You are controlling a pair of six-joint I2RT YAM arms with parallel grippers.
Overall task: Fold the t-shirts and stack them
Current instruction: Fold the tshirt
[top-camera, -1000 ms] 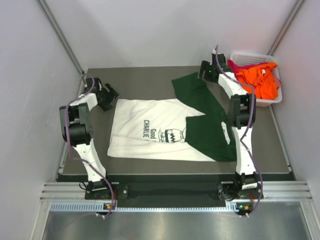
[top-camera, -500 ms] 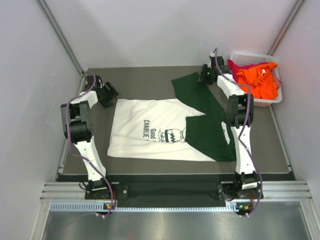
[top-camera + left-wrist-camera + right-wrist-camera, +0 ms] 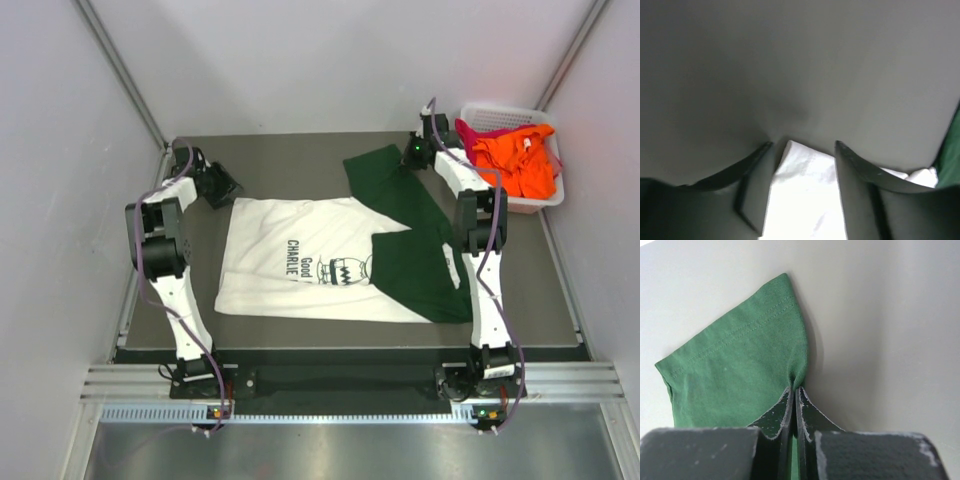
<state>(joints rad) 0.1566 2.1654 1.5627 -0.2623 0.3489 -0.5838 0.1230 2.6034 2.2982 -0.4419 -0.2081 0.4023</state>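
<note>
Right end effector [image 3: 794, 390] is clamped on green sleeve [image 3: 740, 365] hem. Left end effector [image 3: 802, 151] stands apart, white t-shirt [image 3: 802, 200] corner between its fingers.

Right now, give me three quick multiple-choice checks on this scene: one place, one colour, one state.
1. Where is the basket? A) far right corner of the table B) near left corner C) the middle
2. Colour of the sleeve in the right claw? A) orange B) magenta C) green
3. Left claw? A) shut on cloth B) open astride the white shirt's corner C) out of view

1 A: the top view shows it there, holding the orange shirt.
2 C: the claw is shut on green cloth.
3 B: the left wrist view shows a gap, white hem inside.
</note>
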